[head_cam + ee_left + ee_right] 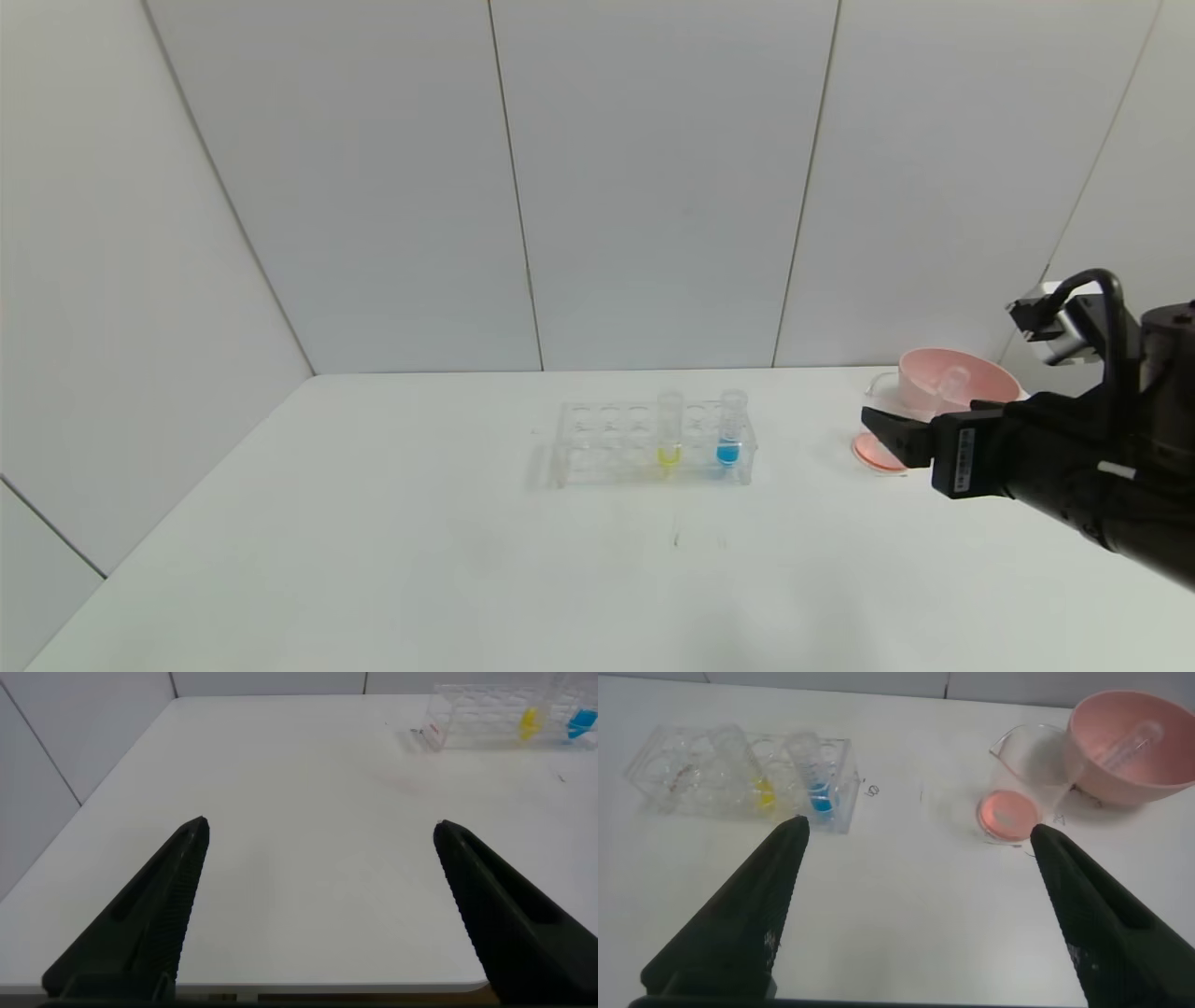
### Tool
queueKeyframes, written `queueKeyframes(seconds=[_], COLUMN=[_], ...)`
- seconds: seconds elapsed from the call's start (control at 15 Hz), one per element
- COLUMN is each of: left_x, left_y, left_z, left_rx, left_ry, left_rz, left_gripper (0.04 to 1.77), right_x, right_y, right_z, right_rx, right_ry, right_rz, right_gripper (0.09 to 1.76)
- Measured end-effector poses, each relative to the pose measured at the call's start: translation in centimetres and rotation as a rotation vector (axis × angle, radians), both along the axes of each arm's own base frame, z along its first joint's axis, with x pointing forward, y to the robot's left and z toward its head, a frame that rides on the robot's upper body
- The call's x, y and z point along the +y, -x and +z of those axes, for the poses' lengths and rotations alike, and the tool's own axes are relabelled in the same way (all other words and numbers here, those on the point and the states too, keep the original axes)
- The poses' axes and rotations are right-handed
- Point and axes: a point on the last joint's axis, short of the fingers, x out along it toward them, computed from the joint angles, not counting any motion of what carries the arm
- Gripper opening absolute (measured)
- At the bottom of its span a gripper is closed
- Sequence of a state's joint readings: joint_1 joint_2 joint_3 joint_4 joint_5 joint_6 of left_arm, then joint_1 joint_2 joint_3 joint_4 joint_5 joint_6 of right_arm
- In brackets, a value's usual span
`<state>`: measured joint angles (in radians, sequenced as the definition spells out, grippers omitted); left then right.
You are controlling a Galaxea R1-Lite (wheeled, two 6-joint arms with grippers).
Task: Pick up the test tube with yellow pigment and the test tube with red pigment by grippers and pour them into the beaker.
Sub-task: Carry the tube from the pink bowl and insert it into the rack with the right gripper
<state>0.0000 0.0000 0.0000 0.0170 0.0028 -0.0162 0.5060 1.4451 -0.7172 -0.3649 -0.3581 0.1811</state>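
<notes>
The test tube with yellow pigment [669, 431] stands upright in a clear rack [616, 439] mid-table, next to a tube with blue liquid [730, 427]. The beaker [882, 397] stands at the right with red-orange liquid [1006, 814] at its bottom. No tube holding red liquid shows; a clear empty tube [1130, 743] lies in the pink bowl [1158, 765]. My right gripper [887, 435] is open and empty, hovering just in front of the beaker [1027, 765]. My left gripper [320, 823] is open and empty over the table's near left part.
The pink bowl [971, 373] stands behind the beaker at the table's back right. The rack [701, 770] has several empty holes. White walls enclose the table at the back and left. The table's front edge shows in the left wrist view.
</notes>
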Motion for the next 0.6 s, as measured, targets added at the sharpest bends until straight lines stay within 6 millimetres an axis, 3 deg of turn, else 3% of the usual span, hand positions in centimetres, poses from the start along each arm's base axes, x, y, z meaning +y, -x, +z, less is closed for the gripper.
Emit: queueKeyframes(seconds=[0.33, 0.6], left_x=[0.0, 0.0], left_y=[0.0, 0.0], left_z=[0.0, 0.0], left_rx=[0.000, 0.000], left_ry=[0.000, 0.000], left_rz=[0.000, 0.000], left_gripper=[1.72, 1.72], right_x=[4.1, 9.0], right_y=[0.2, -0.2], right_z=[-1.9, -3.8], right_rx=[0.047, 0.081], right_ry=[-0.001, -0.029], right_rz=[-0.002, 0.005], right_gripper=[1.70, 1.70])
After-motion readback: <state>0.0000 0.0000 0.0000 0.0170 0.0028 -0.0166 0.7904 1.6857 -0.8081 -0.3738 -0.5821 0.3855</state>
